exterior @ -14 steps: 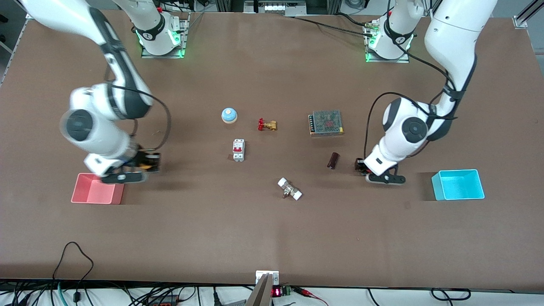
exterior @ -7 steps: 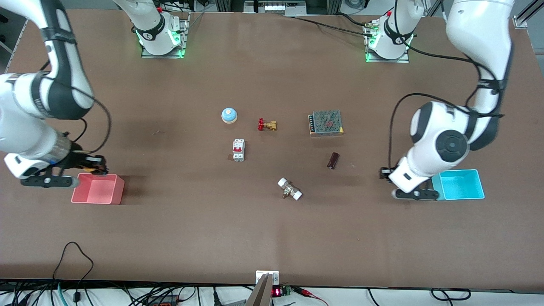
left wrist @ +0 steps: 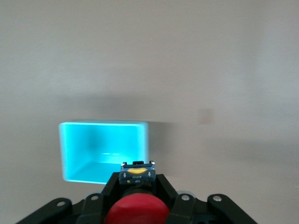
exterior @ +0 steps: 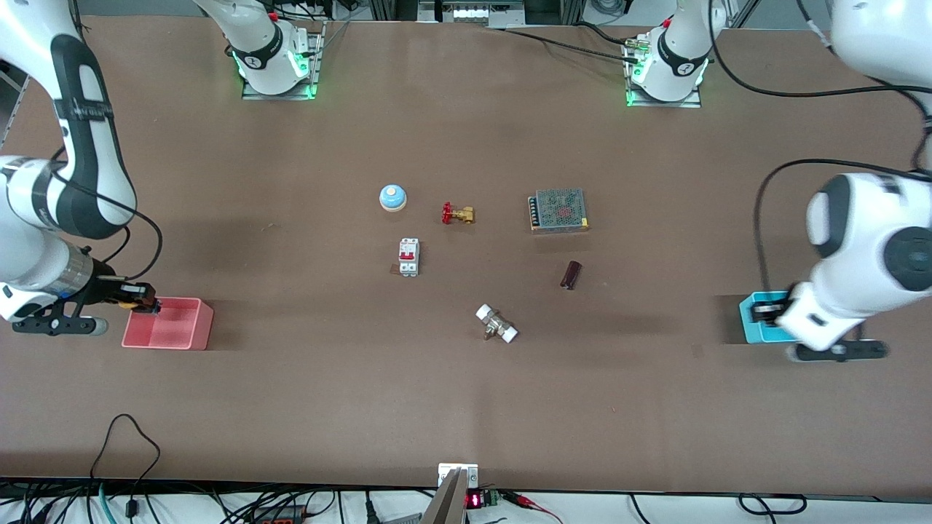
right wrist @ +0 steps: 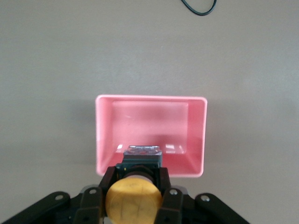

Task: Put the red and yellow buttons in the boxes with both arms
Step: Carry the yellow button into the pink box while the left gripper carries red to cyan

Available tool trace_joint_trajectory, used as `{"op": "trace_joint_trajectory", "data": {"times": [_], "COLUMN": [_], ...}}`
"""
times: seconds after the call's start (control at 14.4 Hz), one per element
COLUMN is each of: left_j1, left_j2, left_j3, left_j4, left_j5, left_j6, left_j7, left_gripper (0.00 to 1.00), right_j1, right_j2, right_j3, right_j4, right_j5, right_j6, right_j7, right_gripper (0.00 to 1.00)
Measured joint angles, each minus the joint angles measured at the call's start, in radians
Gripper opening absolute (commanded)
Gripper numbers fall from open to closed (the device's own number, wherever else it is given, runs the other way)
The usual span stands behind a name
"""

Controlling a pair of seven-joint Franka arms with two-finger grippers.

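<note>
Left wrist view shows the left gripper [left wrist: 136,186] pinching the red button [left wrist: 137,211], a round red cap on a black base with a small yellow label, held over the edge of the cyan box [left wrist: 103,151], a thin-walled square bin with a bare floor; in the right wrist view the right gripper [right wrist: 136,179] is clamped on the yellow button [right wrist: 133,201], whose orange-yellow cap sits on a black base, over the rim of the pink box [right wrist: 150,135]; in the front view the left gripper [exterior: 764,311] hangs over the cyan box [exterior: 753,320] at the left arm's end of the table, and that arm's wrist covers most of the bin; the right gripper [exterior: 145,300] sits at the pink box [exterior: 169,324] toward the right arm's end; the buttons themselves are hard to make out from the front, and both caps are cut off at the wrist pictures' edges; the table [exterior: 466,407] is a plain brown surface, with a blue bell [exterior: 392,196], a white breaker [exterior: 408,257] and a mesh-topped metal unit [exterior: 558,209] around its middle; cables trail along its front edge.
</note>
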Motion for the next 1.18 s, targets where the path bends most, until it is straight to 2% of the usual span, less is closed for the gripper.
{"op": "trace_joint_trajectory", "data": {"times": [0.21,0.49,1.04,1.18], "left_j1": [0.102,0.168,0.179,0.181], "left_j2": [0.043,0.144,0.199,0.2], "left_j3": [-0.002,-0.004,-0.007,-0.007], "left_j4": [-0.001,-0.004,-0.023,-0.048], "left_j5": [-0.056,-0.136,-0.164,-0.164], "left_j6": [0.012,0.124,0.136,0.189], "left_j7": [0.118,0.254,0.263,0.272], "left_gripper": [0.22,0.22,0.22,0.22], "right_j1": [-0.013,-0.018,-0.013,-0.012], "right_j2": [0.044,0.094,0.136,0.142], "right_j3": [-0.002,-0.001,0.005,0.006], "right_j4": [0.0,0.001,0.001,0.001], "right_j5": [0.002,0.043,0.049,0.049], "right_j6": [0.061,0.109,0.116,0.116], "right_j7": [-0.041,-0.067,-0.112,-0.116], "right_gripper": [0.24,0.25,0.25,0.27]}}
